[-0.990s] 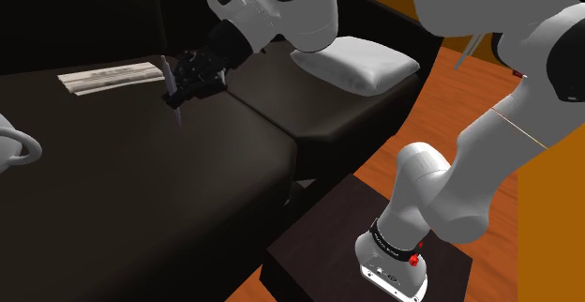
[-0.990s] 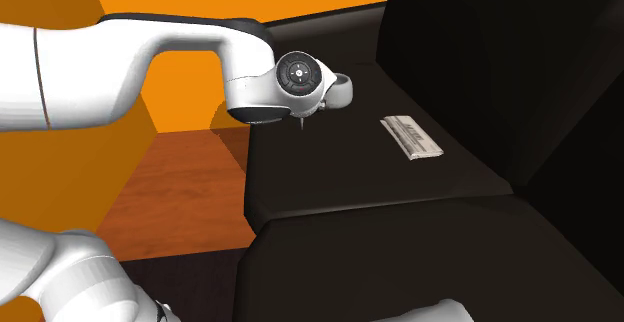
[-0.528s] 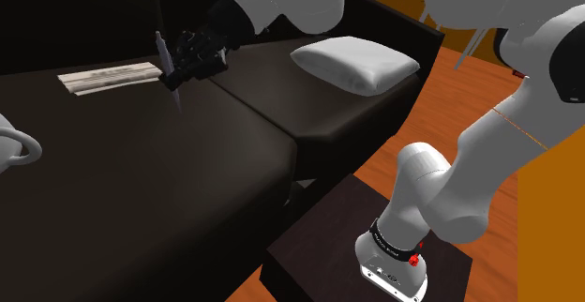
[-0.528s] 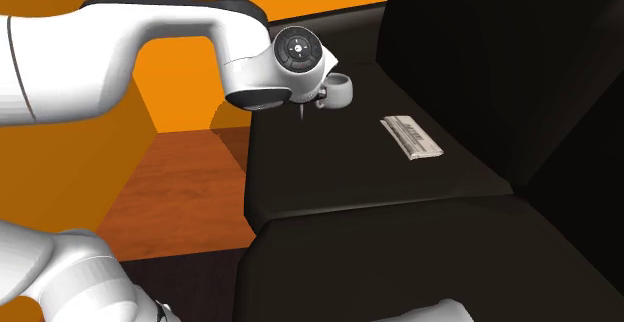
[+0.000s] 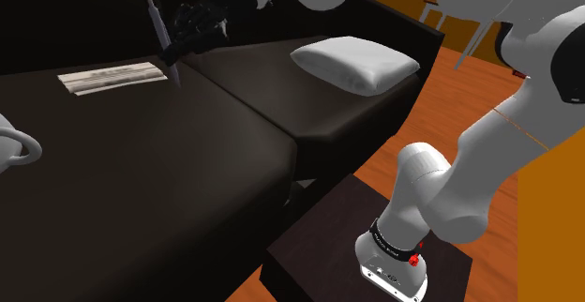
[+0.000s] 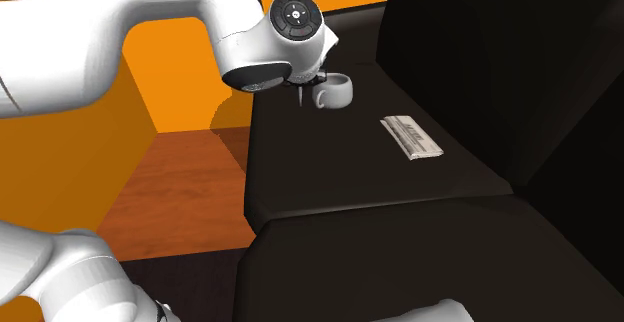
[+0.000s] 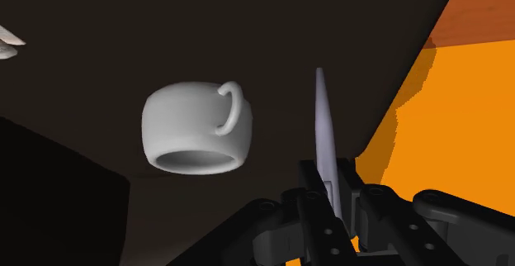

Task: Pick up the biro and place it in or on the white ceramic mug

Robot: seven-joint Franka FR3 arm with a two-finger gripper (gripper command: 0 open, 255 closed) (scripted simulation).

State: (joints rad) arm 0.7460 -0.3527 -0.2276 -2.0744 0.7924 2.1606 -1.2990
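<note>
My black gripper (image 5: 184, 45) is shut on a slim grey biro (image 5: 161, 37), which stands nearly upright, tip down, well above the dark sofa seat (image 5: 141, 178). In the wrist view the biro (image 7: 323, 136) sticks out from between the clasping fingers (image 7: 318, 215). The white mug (image 7: 196, 129) stands upright on the seat, some way ahead of the biro's tip and to one side. Only the mug's handle (image 5: 19, 147) peeks in at the shoulder view's left edge. In the second exterior view the mug (image 6: 332, 90) sits just beyond the hand, near the seat's far end.
A folded newspaper (image 5: 108, 76) lies on the seat by the backrest, also seen as the newspaper (image 6: 410, 136). A white pillow (image 5: 354, 63) rests at the sofa's other end. The sofa backrest (image 6: 500, 60) rises behind. Orange walls and wooden floor (image 6: 180, 185) surround the sofa.
The arm has lifted the gripper and the held biro higher above the seat, almost straight up.
</note>
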